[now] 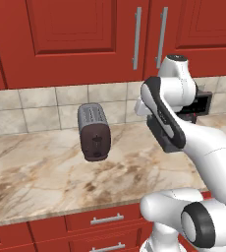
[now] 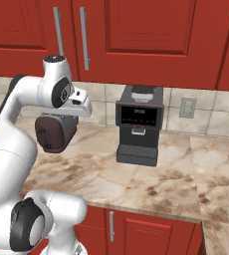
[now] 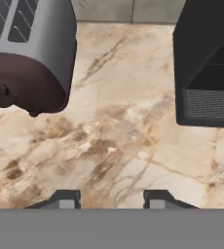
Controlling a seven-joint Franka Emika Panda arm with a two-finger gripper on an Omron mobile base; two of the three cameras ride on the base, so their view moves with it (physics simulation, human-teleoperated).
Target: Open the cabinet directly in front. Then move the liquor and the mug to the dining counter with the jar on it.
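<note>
Two red raised-panel doors of the cabinet [image 1: 85,39] hang closed above the marbled surface [image 1: 36,172], their long brushed-metal bar handles [image 1: 137,38] side by side at the meeting edges. Whatever the cabinet holds is hidden behind the shut doors. On the surface below stand a dark toaster [image 1: 94,132] with two top slots and, to its right, a black coffee machine [image 2: 139,130] against the tiled wall. The hand [image 3: 111,199] hovers over bare stone between the two appliances, its fingertips [image 3: 67,198] spread apart and holding nothing.
</note>
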